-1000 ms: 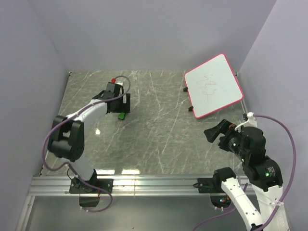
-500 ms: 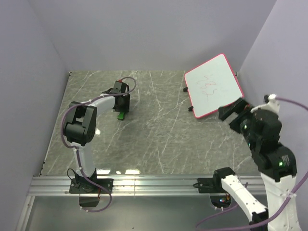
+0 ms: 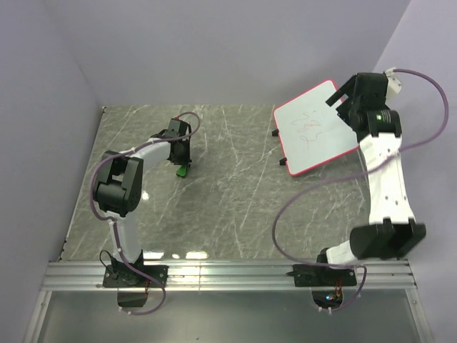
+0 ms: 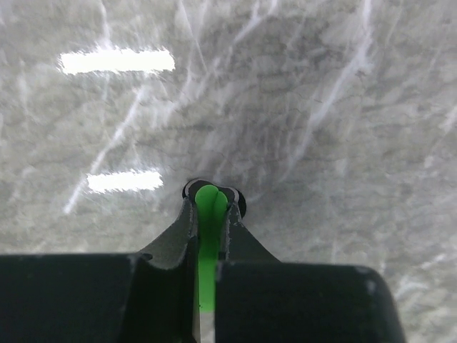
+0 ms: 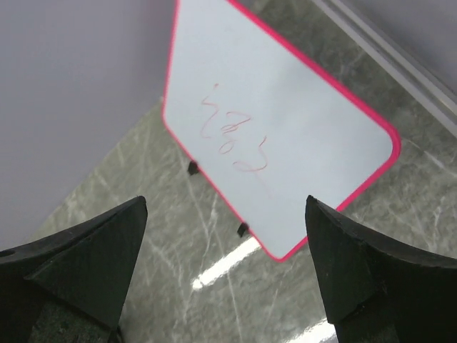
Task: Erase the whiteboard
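Note:
The whiteboard [image 3: 315,128] lies at the far right of the marble table, white with a red-pink rim and faint red scribbles [image 5: 235,139]. In the right wrist view the whiteboard [image 5: 285,128] fills the upper middle. My right gripper [image 3: 341,100] hovers over its far right corner, open, and the right gripper [image 5: 226,204] has nothing between its fingers. At the far left, my left gripper [image 3: 182,164] is shut on a small green block [image 3: 183,170] resting low at the table. The left wrist view shows the green block [image 4: 208,229] pinched between the left gripper [image 4: 212,204] jaws.
Lavender walls close in the table on the left, back and right. Small black feet [image 5: 243,229] stick out along the board's left edge. A metal rail [image 3: 228,271] runs along the near edge by the arm bases. A purple cable [image 3: 300,193] loops from the right arm.
My left gripper has closed on the green block. The right arm has swung up from the near right to above the whiteboard's far corner, still open.

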Action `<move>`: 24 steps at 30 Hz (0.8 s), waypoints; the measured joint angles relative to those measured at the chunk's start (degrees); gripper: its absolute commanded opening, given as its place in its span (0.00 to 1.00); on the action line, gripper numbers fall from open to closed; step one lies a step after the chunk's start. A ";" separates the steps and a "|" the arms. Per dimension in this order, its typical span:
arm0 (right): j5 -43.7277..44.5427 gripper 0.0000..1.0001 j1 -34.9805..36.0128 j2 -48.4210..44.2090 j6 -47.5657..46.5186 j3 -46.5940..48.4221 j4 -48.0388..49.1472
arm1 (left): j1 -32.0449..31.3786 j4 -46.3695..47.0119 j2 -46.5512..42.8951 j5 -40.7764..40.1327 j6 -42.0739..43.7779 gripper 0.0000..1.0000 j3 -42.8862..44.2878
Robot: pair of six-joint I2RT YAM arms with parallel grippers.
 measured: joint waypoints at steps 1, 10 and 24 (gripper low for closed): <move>-0.66 0.98 -1.27 2.69 0.09 0.85 0.31 | -0.09 -0.79 0.00 0.44 -0.46 0.00 0.37; -4.92 0.98 -6.97 20.61 -1.77 17.53 -0.63 | -3.30 -5.88 -1.20 4.96 -3.45 0.00 7.19; -15.82 0.94 -19.19 19.65 -0.11 -1.92 11.41 | -14.38 6.67 1.77 32.50 -13.88 0.00 31.12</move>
